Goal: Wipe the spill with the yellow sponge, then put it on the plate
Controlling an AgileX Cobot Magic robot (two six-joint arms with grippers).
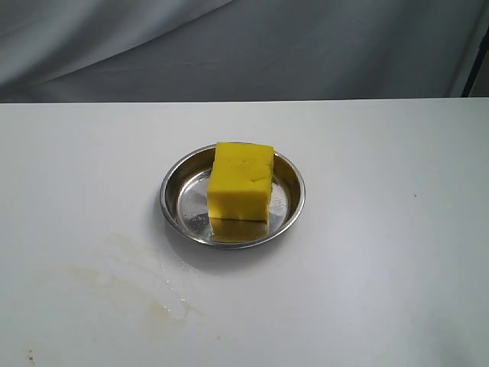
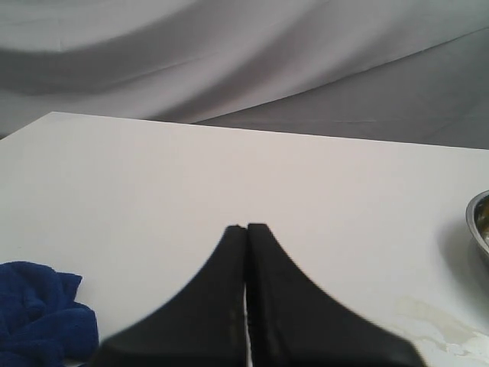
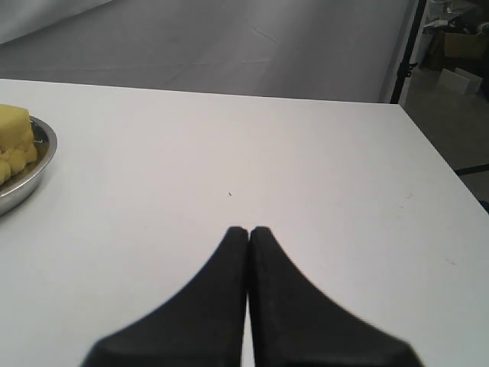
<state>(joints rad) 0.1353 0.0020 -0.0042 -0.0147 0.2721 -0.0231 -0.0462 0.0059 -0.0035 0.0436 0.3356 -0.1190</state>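
Observation:
The yellow sponge [image 1: 241, 181] lies in the round steel plate [image 1: 174, 191] at the middle of the white table. Faint yellowish streaks of the spill [image 1: 145, 287] mark the table in front of the plate, to its left; the left wrist view catches a patch of the spill [image 2: 439, 330] too. No gripper shows in the exterior view. My left gripper [image 2: 246, 228] is shut with nothing in it, over bare table left of the plate's rim [image 2: 480, 222]. My right gripper [image 3: 248, 229] is shut and empty, right of the plate [image 3: 30, 176] and sponge [image 3: 14, 138].
A crumpled blue cloth [image 2: 38, 313] lies on the table near my left gripper. Grey fabric hangs behind the table's far edge. In the right wrist view the table's right edge [image 3: 439, 160] drops off to the floor beside a black stand.

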